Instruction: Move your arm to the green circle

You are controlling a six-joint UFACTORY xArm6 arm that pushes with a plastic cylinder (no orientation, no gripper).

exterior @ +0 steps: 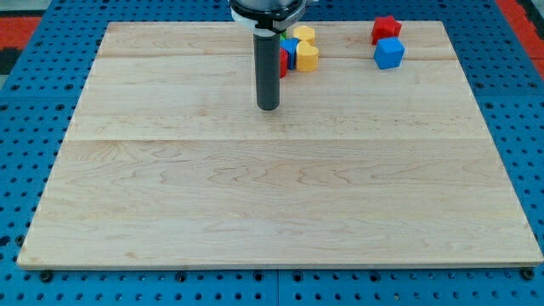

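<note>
A: Green circle, where does it lie from my tip (268,108)?

B: I can barely see it. Only a sliver of green shows on the counter (255,212). The rod is partly hiding it in the cluster just beyond my tip, toward the view's top.

A: And the pincer, wide or narrow?

B: Neither: this arm carries no pincer, only the dark rod, so it holds nothing. My tip rests on bare wood, touching no block.

A: What can be counted?

B: Seven blocks (shapes are hard to make out). Two are yellow: the far yellow block (303,34) and the near yellow block (307,57), up and slightly right of my tip. Two are blue: the hidden blue block (291,53), tucked against the rod, and the right blue block (389,53), well off to the right. Two are red: the red sliver (283,63) at the rod's edge and the right red block (385,29). One is green: the sliver beside the rod.

A: How to do the step well?

B: I judge it best to slide aside first to uncover the cluster, then approach slowly without nudging the neighbours
</note>
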